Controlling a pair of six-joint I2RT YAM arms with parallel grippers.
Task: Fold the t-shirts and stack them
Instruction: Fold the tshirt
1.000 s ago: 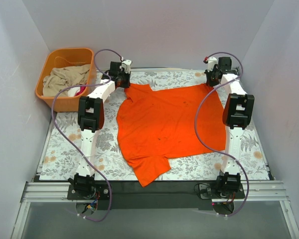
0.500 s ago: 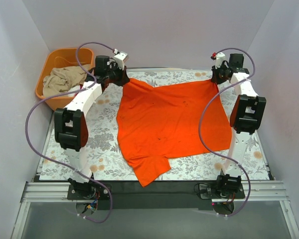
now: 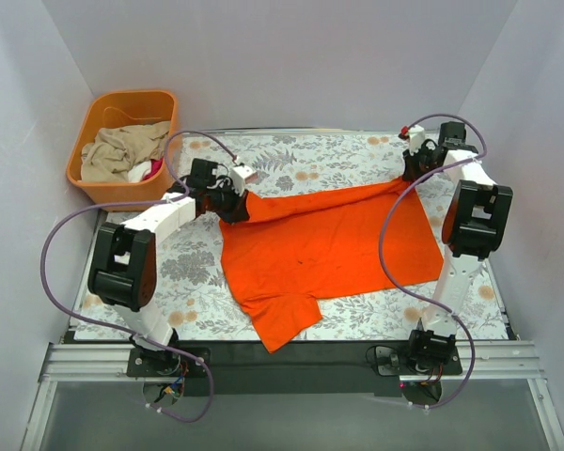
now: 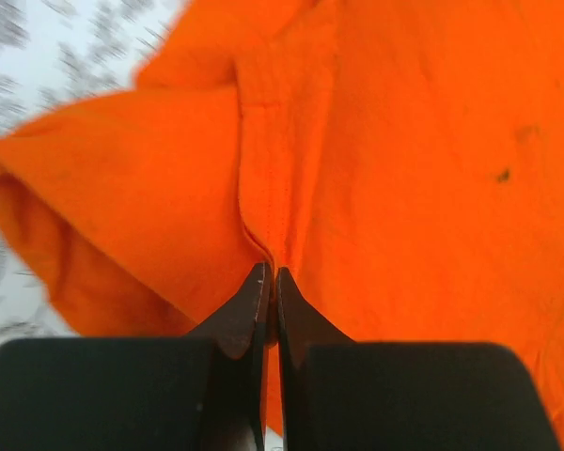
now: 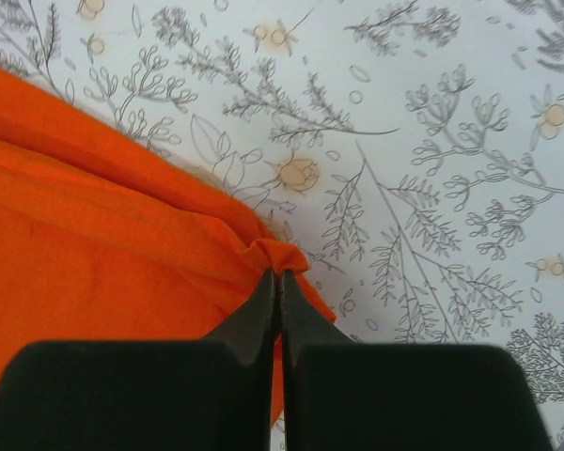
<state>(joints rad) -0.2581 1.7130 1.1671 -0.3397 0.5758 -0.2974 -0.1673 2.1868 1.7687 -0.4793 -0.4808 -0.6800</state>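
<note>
A plain orange-red t-shirt (image 3: 324, 249) lies spread on the floral tablecloth (image 3: 301, 164), one sleeve hanging toward the near edge. My left gripper (image 3: 233, 205) is shut on the shirt's far-left edge. In the left wrist view the left gripper (image 4: 271, 272) pinches a ridge of the t-shirt's cloth (image 4: 423, 188). My right gripper (image 3: 415, 171) is shut on the far-right corner. In the right wrist view the right gripper (image 5: 280, 274) has a small bunch of t-shirt cloth (image 5: 94, 244) between its tips. The far edge sags between the two grips.
An orange plastic tub (image 3: 132, 95) stands off the back-left corner of the table, holding crumpled beige cloth (image 3: 122, 150) and a bit of pink-red fabric (image 3: 152, 171). Purple cables loop off both arms. Grey walls close in on three sides.
My left gripper has drawn the shirt's far-left edge toward the near side and higher, so the far part of the shirt has shortened. The right gripper has shifted slightly with its corner.
</note>
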